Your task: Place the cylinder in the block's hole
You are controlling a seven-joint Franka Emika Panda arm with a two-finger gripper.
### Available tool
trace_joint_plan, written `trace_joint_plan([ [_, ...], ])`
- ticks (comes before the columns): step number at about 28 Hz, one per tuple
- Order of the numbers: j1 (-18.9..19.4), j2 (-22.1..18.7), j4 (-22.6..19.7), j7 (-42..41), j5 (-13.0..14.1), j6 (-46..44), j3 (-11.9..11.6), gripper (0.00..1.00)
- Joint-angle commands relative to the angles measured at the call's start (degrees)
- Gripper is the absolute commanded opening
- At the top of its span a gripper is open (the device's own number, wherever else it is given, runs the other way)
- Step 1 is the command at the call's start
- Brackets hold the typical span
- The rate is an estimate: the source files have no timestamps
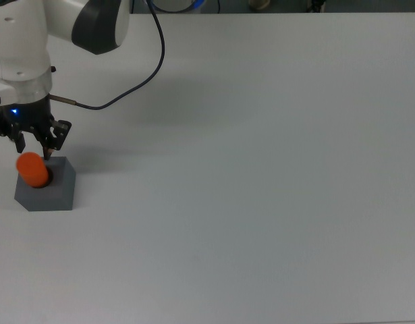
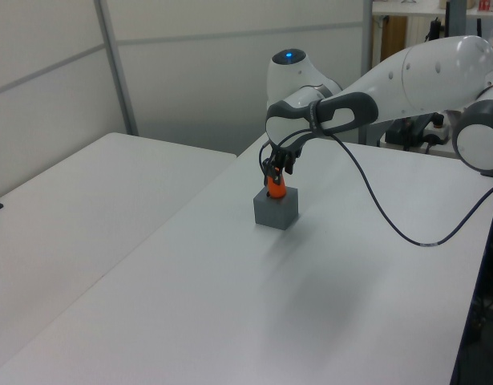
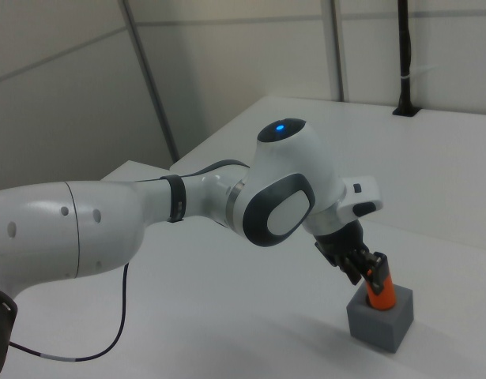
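- the cylinder (image 1: pixel 33 169) is leaning on the block's top face, its lower end at the hole's edge and not sunk in, near the top view's left edge of the tabletop (image 1: pixel 261 169).
- the claw (image 1: pixel 33 142) is hanging just above the cylinder; in the top view its fingers are looking spread and clear of the orange top, though the right view shows a fingertip very close beside it, so i am reading it as let go, not pinching.
- judging by look, the cylinder is being a light, stiff, smooth piece that could slip; the best hold is across its round sides near the upper end.
- the block is seeming matte and heavier, likely staying put.
- the top view is showing the gap between the fingers; the left view (image 2: pixel 276 189) and right view (image 3: pixel 379 294) are showing how much orange is sticking up.
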Motion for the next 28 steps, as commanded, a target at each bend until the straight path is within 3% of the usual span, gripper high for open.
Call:
trace_joint_plan([
  [1, 0.3, -0.6, -0.9, -1.4, 0.4, -1.8, 0.1, 0.56],
  [2, 0.3, -0.6, -0.9, -1.7, 0.4, -1.8, 0.1, 0.69],
  [6, 0.3, -0.6, -0.8, -2.0, 0.4, -1.8, 0.1, 0.97],
  [7, 0.3, -0.6, -0.8, -1.9, 0.4, -1.8, 0.1, 1.00],
  [28, 0.3, 0.5, -0.2, -1.9, 0.3, -1.3, 1.3, 1.00],
])
